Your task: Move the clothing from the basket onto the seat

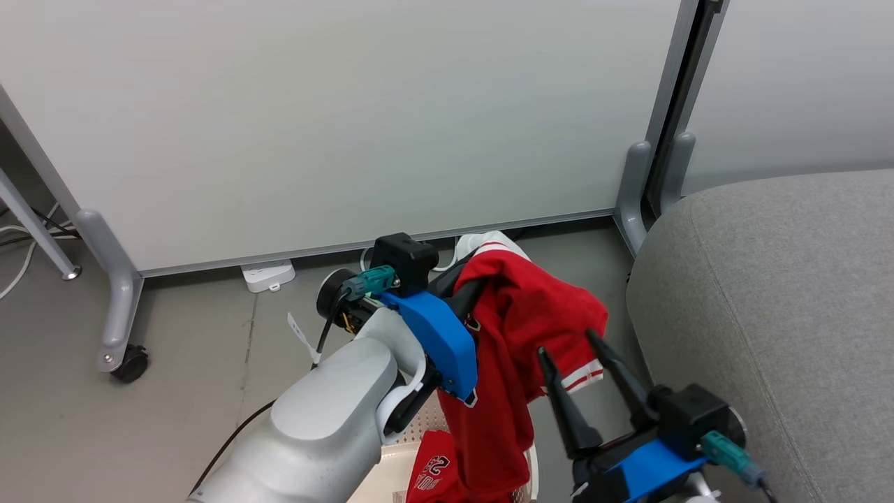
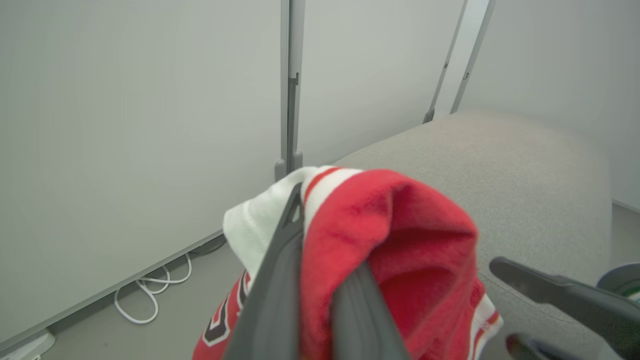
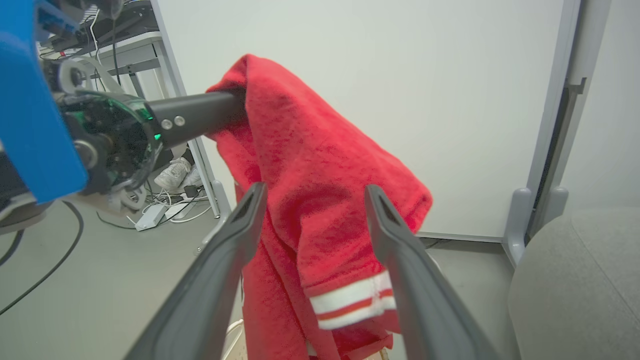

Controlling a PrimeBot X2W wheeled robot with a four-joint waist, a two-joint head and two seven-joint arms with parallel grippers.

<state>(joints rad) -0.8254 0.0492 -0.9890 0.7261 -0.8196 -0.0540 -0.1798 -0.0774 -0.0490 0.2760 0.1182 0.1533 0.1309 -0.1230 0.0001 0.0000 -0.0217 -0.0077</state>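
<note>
Grey arm (image 1: 328, 412); blue-cased blk right gripper (image 1: 566, 342)

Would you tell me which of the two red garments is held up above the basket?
The garment with the striped hem, gripped by the left end effector; the numbered garment lies in the basket.

My long fingers (image 3: 220, 270) are dark grey; the soft-fabric red garment (image 1: 531, 314) has white trim with a thin red stripe (and black-and-white lettering); the second red garment (image 1: 434, 469) shows white, black-edged numbers; the perforated plastic basket (image 1: 421, 425) is cream-white; the upholstered seat (image 1: 768, 293) is plain grey.
</note>
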